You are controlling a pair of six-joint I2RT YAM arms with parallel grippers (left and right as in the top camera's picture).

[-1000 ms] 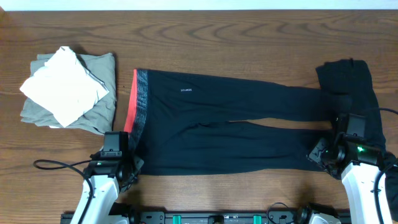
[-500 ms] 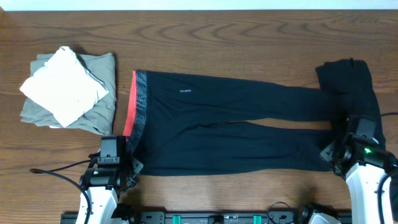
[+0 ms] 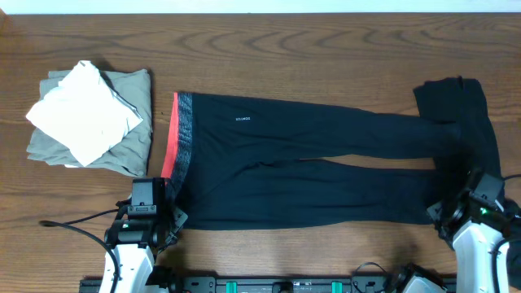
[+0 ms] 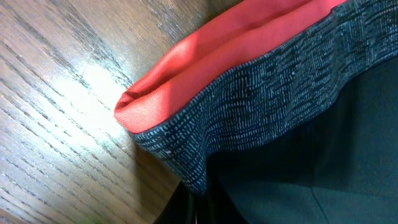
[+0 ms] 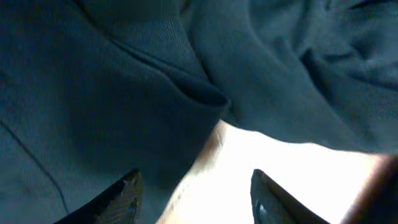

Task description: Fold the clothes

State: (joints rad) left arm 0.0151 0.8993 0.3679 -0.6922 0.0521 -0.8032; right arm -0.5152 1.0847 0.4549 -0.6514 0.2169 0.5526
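While the pants (image 3: 309, 175) lie spread flat across the middle of the table (image 3: 326, 41), their waistband (image 3: 183, 138) is at the left end and both legs run off to the right. A coral-red lining (image 3: 170, 138) shows along the waistband's outer edge. A small white logo (image 3: 243, 119) sits on the far hip, just right of the band. The band is a mottled grey-black weave, and the rest of the pants is plain black.

At the pants' cuffs a black piece (image 3: 456, 102) lies crumpled, overlapping the far cuff and reaching down beside the near one.

The left gripper (image 3: 152, 207) sits at the pants' near waistband corner, touching it or just beside it. Its fingers are together. Whether they pinch any cloth cannot be told, since the wrist view shows only that corner, with the lining turned out over the wood.

The right gripper (image 5: 194, 186) is just right of the pants' near cuff. Its fingers (image 5: 127, 196) are apart with bare table between them and hold nothing. Dark cloth lies just ahead of the tips.

Left of the pants, apart from the waistband, a folded grey garment (image 3: 134, 106) carries a white cloth (image 3: 81, 110) on top. A cable (image 3: 73, 221) trails left of the left gripper.
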